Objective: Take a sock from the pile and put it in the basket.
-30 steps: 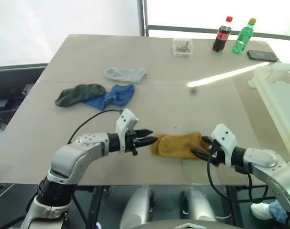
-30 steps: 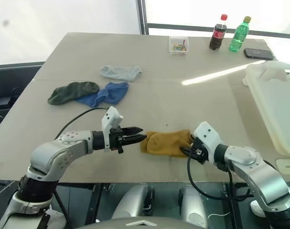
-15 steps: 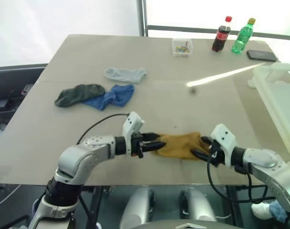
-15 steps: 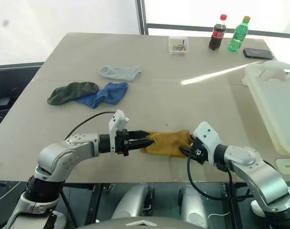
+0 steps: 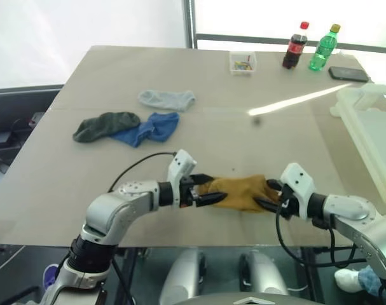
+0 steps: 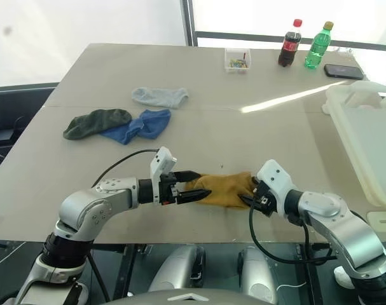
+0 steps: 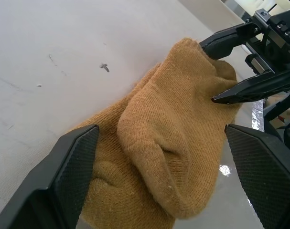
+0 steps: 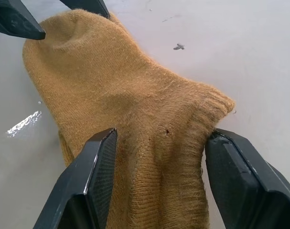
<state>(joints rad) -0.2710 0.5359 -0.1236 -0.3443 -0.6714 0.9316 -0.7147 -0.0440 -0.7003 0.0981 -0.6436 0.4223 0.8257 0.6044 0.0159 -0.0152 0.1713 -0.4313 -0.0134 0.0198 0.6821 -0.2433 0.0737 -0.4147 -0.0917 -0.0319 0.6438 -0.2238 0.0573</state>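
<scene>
sock (image 5: 238,192): mustard-yellow knit, crumpled and folded over itself, lying on the table (image 5: 116,82) near its front edge, between the two grippers.
left gripper (image 5: 204,189): jaws spread wide, one finger on each side of the sock's near end; the fingers (image 7: 68,167) flank the cloth without pinching it.
right gripper (image 5: 269,196): jaws part open around the sock's other end, its cuff lying between the fingers (image 8: 99,167); whether they press the cloth i cannot tell.
pile (image 5: 132,121): a dark green sock, a blue sock and a light grey sock, far back on the table's left half, well apart from the yellow one.
basket (image 5: 371,136): white, thick-rimmed, at the table's right edge; its inside is partly visible, and the part seen is empty.
clear box (image 5: 243,62): small, at the far edge, with small coloured bits inside.
bottles (image 5: 309,46): a dark one with a red cap and a green one with a yellow cap, beside the box.
phone (image 5: 348,74): dark, flat, just right of the bottles.
</scene>
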